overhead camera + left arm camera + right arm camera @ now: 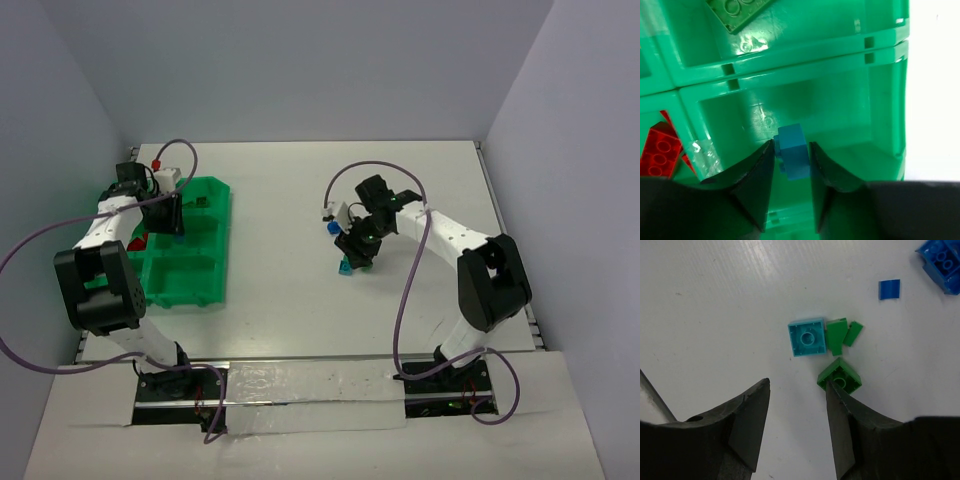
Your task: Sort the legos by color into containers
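Legos, one blue in left claw, one teal, three green on table

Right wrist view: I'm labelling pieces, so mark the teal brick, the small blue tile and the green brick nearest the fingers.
teal brick (807, 338), right wrist view, its round centre.
small blue tile (889, 289), right wrist view, middle of its face.
green brick (842, 372), right wrist view, its top face.
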You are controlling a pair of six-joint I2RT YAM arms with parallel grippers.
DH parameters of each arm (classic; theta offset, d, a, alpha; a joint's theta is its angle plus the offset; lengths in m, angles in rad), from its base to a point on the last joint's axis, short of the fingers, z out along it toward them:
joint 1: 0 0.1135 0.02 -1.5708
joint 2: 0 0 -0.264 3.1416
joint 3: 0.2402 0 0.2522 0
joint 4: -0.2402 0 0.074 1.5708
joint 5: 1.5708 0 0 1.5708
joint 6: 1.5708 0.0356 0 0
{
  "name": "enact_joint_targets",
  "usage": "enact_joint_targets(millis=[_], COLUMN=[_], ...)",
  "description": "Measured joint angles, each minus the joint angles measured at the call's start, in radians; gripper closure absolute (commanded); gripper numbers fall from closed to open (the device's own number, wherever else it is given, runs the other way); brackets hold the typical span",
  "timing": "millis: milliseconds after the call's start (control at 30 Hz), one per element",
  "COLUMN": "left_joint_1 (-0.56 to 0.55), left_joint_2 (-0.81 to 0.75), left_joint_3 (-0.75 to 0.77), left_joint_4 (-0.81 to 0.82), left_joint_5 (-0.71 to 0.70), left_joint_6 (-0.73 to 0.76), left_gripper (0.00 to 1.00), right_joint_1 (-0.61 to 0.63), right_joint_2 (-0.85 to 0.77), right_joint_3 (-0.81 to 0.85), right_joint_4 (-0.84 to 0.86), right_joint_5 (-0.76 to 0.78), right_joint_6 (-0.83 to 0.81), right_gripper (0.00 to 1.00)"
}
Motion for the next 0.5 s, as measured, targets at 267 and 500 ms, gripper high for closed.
enact_joint_targets(millis=[267, 500], left_joint_1=[-0.002, -0.002], left_joint_2=[0.019, 0.018], left_joint_3=[0.001, 0.001], left_joint_4=[-0.001, -0.002], left_joint_5=[-0.001, 0.006], left_joint_6=[0.0, -0.001], left_gripper=[0.12, 0.12], right_joint_1=[0.066, 0.095], right_joint_2=[0.017, 0.071], right_joint_3=[-0.014, -0.022], right_joint_4=[0.038, 0.084], right_joint_5=[0.023, 0.067], right_joint_6=[-0.021, -0.039], right_gripper=[0.45, 0.42])
